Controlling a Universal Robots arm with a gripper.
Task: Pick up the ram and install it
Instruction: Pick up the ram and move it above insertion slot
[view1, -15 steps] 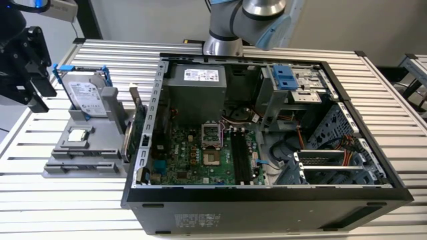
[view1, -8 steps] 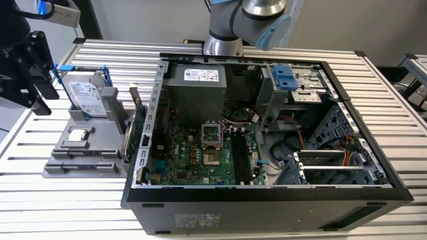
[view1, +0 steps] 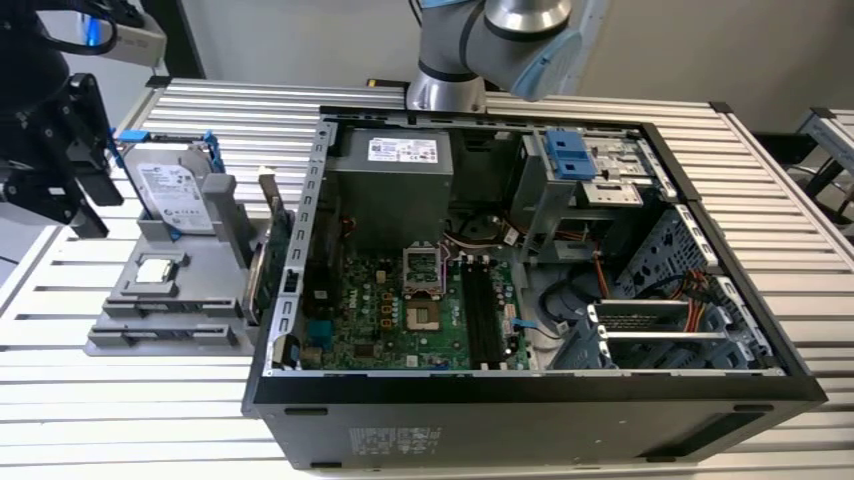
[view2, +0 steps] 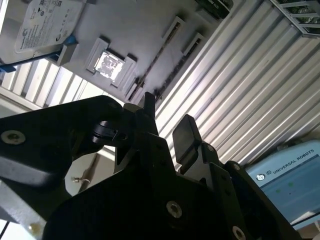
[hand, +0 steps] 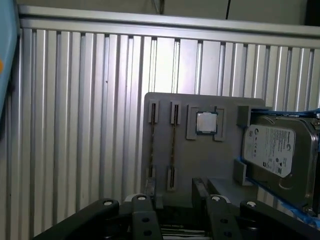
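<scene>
**Labels and print on the parts**

White paper labels with dark print sit on the silver hard drive in a blue frame (view1: 171, 190), at the exterior view's left, and on the grey metal power supply box (view1: 402, 150), far inside the black computer case (view1: 561, 425); its near wall bears a pale sticker. None is legible. The pale blue teach pendant (view2: 287, 172) carries a dark maker's logo and name.
</scene>
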